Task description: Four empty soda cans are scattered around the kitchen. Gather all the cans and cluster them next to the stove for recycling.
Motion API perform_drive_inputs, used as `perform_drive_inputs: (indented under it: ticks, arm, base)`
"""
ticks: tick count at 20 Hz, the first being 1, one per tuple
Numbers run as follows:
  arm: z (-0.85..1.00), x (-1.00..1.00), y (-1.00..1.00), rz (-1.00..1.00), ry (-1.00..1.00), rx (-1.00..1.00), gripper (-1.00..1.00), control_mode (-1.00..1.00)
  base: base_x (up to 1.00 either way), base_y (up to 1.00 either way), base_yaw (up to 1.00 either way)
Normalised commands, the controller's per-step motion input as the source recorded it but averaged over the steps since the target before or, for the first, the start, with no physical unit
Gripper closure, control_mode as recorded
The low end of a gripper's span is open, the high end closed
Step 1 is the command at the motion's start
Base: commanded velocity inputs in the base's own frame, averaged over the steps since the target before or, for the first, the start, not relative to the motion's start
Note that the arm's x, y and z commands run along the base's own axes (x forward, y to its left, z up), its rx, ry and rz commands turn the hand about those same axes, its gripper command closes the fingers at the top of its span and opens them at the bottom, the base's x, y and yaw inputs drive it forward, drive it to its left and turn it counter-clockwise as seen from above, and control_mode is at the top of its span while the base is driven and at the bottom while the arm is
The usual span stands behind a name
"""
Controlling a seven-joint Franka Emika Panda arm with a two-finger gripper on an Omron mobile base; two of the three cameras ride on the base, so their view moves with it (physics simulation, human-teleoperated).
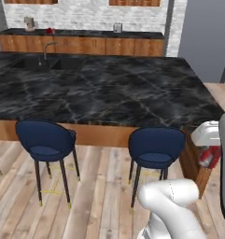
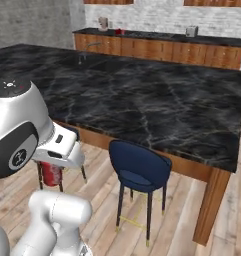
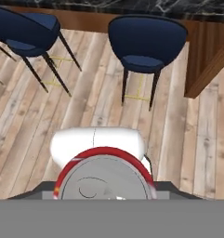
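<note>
My gripper (image 1: 208, 158) is shut on a red soda can (image 1: 206, 155), held low over the wood floor beside the island's near right corner. In the right base view the same soda can (image 2: 51, 174) hangs under the white hand. The hand view looks down on the can's silvery top (image 3: 104, 179), which hides the fingertips. A second small red can (image 1: 50, 31) stands on the far back counter, also seen from the right base view as a red can (image 2: 119, 31). I cannot make out the stove.
A large black marble island (image 1: 109, 93) with a sink (image 1: 37, 62) lies ahead. At least three stools (image 1: 46, 140) (image 1: 155, 149) stand along its near side. A beige coffee grinder (image 1: 29, 23) and a silver appliance (image 1: 117, 28) sit on the back counter.
</note>
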Motion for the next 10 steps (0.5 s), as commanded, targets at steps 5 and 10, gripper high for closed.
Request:
perform_drive_inputs:
  ticks: [5,10]
  arm:
    - [0.0,0.0,0.0,0.0,0.0,0.0,1.0,1.0]
    - [0.0,0.0,0.0,0.0,0.0,0.0,1.0,1.0]
  base:
    - [0.0,-1.0,0.0]
    - [0.0,-1.0,0.0]
